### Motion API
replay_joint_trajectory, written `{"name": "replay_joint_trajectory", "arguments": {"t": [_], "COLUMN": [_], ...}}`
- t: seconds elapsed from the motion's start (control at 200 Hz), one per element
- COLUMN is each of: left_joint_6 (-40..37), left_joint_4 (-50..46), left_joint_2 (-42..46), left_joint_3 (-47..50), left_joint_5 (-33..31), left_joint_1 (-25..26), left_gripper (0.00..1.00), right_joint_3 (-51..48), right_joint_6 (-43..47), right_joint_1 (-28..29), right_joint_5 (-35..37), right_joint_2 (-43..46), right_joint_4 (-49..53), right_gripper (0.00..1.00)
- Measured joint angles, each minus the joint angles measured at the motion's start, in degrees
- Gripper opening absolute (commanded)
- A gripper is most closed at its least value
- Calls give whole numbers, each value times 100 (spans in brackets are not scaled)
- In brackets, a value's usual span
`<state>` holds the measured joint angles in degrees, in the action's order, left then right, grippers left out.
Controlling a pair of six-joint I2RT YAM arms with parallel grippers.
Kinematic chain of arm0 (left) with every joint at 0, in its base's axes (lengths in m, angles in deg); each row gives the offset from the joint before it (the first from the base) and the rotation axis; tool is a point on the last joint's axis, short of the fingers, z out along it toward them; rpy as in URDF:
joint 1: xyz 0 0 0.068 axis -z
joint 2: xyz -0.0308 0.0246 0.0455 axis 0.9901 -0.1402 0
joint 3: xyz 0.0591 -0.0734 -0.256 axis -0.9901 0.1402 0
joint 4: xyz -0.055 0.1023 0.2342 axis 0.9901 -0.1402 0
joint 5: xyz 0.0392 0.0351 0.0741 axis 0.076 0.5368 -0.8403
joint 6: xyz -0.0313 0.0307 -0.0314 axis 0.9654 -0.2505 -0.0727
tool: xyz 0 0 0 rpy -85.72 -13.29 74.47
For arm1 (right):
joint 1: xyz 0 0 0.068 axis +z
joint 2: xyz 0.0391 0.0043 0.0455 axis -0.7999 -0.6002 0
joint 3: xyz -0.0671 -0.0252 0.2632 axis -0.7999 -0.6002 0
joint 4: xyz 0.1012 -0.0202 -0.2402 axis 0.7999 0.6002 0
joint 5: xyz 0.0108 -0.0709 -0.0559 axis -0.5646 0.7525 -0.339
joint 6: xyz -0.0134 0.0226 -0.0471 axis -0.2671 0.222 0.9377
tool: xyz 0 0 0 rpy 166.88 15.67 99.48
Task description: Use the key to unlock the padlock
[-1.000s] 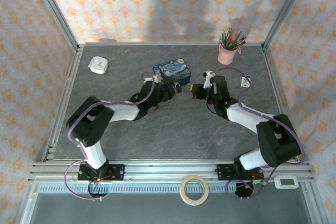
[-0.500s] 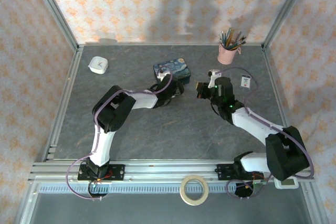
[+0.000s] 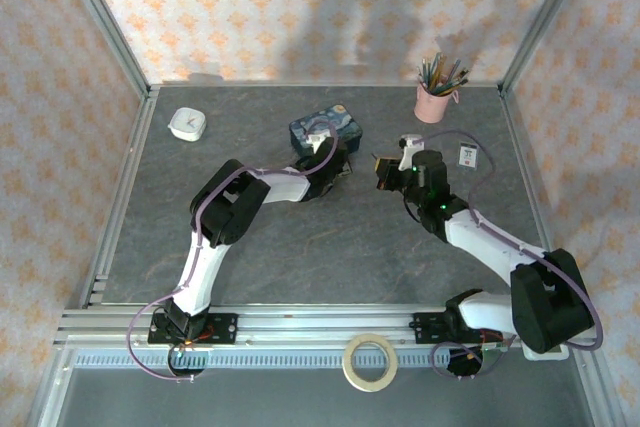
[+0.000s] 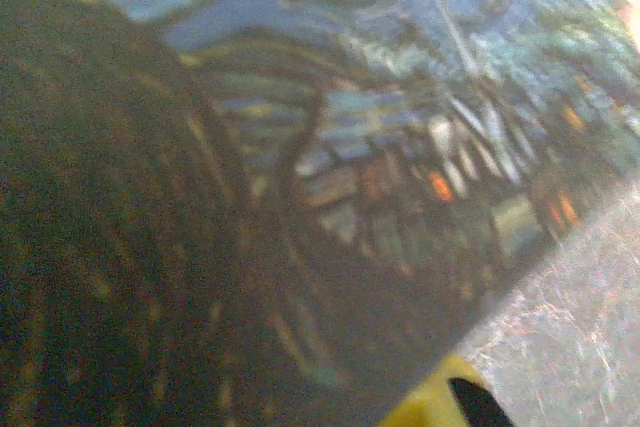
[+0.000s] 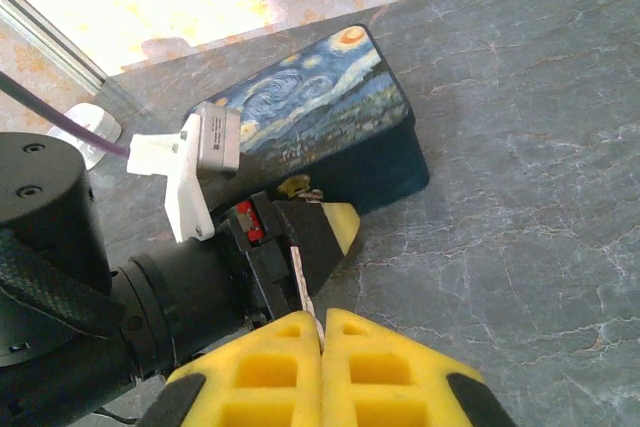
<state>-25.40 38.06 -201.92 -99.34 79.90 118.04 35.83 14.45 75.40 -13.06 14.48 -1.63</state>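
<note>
While your right hand (image 5: 322, 335) pinches the thin key (image 5: 304, 285) with fingers together, its arm stretches toward 10 o'clock. The padlock (image 5: 297, 187) sits on the front of the blue box (image 5: 310, 117), by your left hand (image 5: 328, 227), which is nearly shut.

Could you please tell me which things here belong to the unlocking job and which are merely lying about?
Job: padlock, key, left gripper, right gripper, starry-night box.
Lying about: pink pencil cup, tape roll, small white device, card.
</note>
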Motion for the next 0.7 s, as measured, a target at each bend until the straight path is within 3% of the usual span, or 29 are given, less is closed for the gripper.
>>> {"name": "replay_joint_trajectory", "arguments": {"t": [0.175,0.38,0.701], "left_joint_6": [109,575,1443], "left_joint_4": [151,697,1515], "left_joint_2": [22,640,1488], "left_joint_3": [87,1147,2295], "left_joint_5": [195,831,1692], "left_joint_1": [-48,-216,-483], "left_gripper": [0,0,0], "right_joint_3": [-90,-356,-577], "right_joint_6": [-208,-691,-2044], "right_joint_1": [-22,-37,-37], "right_joint_5": [-138,-643,-2052], "right_joint_2": [-144,-713,-2277], "right_joint_4": [-205,-841,-2859], "right_gripper": [0,0,0]}}
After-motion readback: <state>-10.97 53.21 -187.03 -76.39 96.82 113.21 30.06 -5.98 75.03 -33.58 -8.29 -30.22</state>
